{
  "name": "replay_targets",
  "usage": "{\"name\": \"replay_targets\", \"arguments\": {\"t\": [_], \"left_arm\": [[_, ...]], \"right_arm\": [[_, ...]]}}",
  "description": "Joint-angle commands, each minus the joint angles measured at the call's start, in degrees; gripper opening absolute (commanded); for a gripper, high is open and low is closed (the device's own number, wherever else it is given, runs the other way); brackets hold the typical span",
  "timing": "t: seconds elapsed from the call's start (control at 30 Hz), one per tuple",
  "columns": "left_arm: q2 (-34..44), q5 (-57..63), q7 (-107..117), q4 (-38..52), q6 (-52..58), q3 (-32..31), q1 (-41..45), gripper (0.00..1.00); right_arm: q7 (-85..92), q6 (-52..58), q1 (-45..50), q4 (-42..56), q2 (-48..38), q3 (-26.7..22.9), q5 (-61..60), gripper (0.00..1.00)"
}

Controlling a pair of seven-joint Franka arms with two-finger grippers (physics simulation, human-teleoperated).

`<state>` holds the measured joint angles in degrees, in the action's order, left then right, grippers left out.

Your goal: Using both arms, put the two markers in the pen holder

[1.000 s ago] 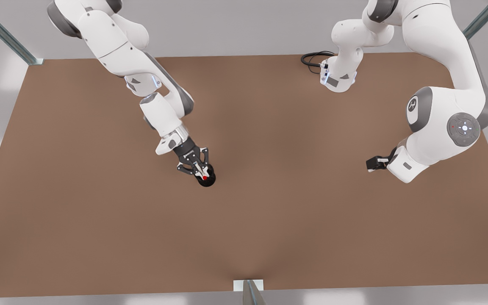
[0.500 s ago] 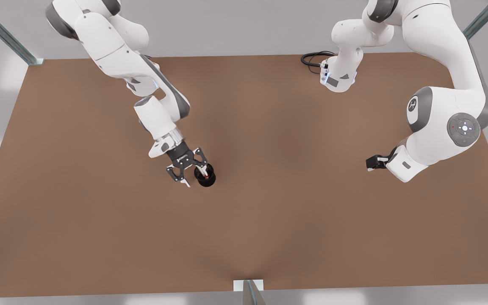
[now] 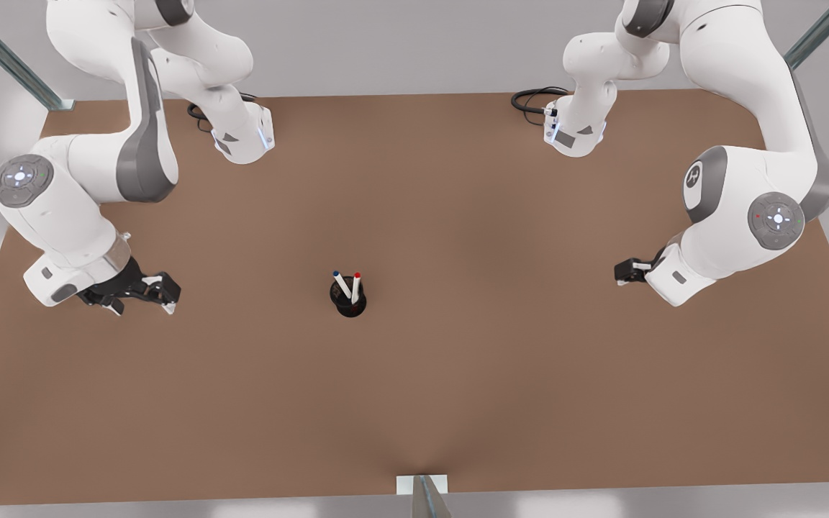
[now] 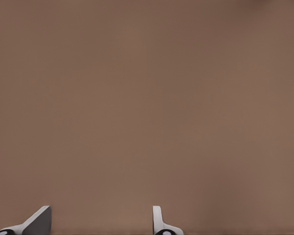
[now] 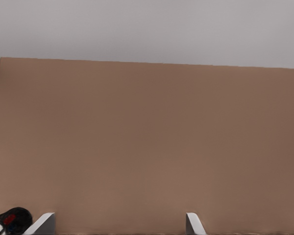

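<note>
Markers' lower halves sunk inside pen holder

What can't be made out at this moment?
- Front view: lower ends of the red-capped white marker and blue-capped white marker, hidden inside the black mesh pen holder.
- Right wrist view: pen holder cut off by the frame edge, near the right claw.
- Front view: right claw largely hidden behind its wrist.
</note>
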<state>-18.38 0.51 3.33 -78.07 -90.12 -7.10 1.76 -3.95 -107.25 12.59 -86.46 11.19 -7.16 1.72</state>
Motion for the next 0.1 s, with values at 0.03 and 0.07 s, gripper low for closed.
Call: {"name": "replay_targets", "arguments": {"t": [0.03,0.07], "left_arm": [[0.09,0.02,-0.96,-0.06,0.47,-0.02,0.0,1.0],[0.09,0.02,-0.96,0.03,0.47,-0.02,0.44,1.0]], "right_arm": [[1.23,8.73,0.77,0.33,0.41,1.01,-1.63,1.0],[1.23,8.47,0.94,0.33,0.41,1.1,-1.63,1.0]]}}
